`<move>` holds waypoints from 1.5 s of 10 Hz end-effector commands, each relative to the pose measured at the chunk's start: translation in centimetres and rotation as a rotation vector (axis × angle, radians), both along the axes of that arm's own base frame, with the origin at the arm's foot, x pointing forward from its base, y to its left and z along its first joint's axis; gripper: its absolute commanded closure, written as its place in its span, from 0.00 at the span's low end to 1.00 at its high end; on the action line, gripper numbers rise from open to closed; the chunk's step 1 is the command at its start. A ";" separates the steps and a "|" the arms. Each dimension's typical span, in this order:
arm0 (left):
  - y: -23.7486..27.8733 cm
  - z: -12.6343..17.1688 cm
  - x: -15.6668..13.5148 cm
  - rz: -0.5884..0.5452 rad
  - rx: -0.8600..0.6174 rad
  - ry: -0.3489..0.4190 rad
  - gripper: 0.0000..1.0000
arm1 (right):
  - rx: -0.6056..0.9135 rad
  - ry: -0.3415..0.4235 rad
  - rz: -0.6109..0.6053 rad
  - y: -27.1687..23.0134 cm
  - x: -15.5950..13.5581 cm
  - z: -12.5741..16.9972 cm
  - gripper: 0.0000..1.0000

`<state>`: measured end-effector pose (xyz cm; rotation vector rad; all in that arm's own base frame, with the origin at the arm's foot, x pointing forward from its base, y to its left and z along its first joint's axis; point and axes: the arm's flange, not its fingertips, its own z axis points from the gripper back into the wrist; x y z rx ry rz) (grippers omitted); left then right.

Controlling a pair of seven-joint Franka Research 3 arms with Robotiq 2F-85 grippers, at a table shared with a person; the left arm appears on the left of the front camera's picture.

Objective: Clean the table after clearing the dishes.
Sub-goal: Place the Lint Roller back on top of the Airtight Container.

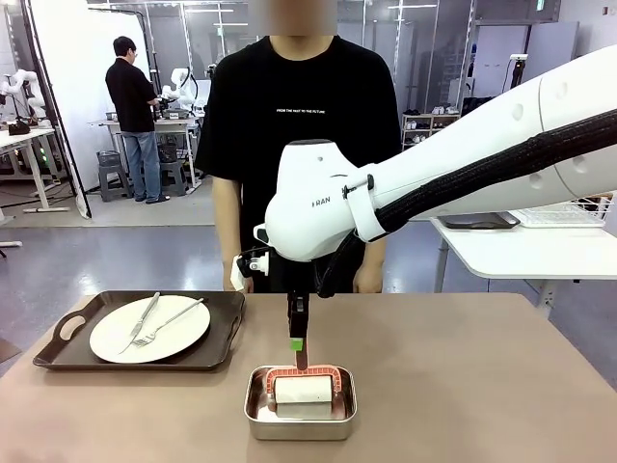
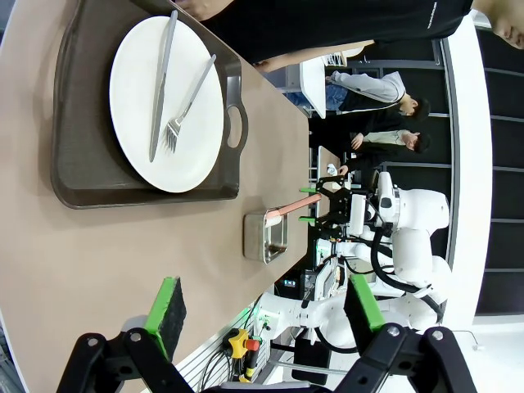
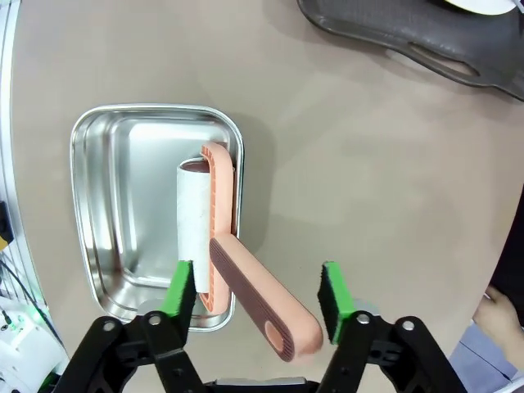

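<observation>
- Right hand has its fingers spread, one on either side of the roller handle, gripping nothing; the steel pan is directly beneath.
- To the hand's left, plate, fork and knife sit on the tray. Judged: dishes uncleared, cleaning unstarted.
- Tabletop is bare to the hand's right; its robot-side edge is near the pan.

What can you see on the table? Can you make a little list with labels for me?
table: beige, a person stands at its far side
tray: dark, on the robot's left, holds a white plate with knife and fork
pan: steel, holds a pink-handled roller
right gripper: open, over the roller's handle
left gripper: open, empty
</observation>
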<state>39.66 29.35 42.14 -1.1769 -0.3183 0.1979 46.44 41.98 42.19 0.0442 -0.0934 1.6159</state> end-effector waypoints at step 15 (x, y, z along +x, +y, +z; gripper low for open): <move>0.1 0.0 -0.1 0.013 -0.008 -0.010 0.00 | 0.422 -0.149 -0.577 -25.8 -13.5 4.3 0.00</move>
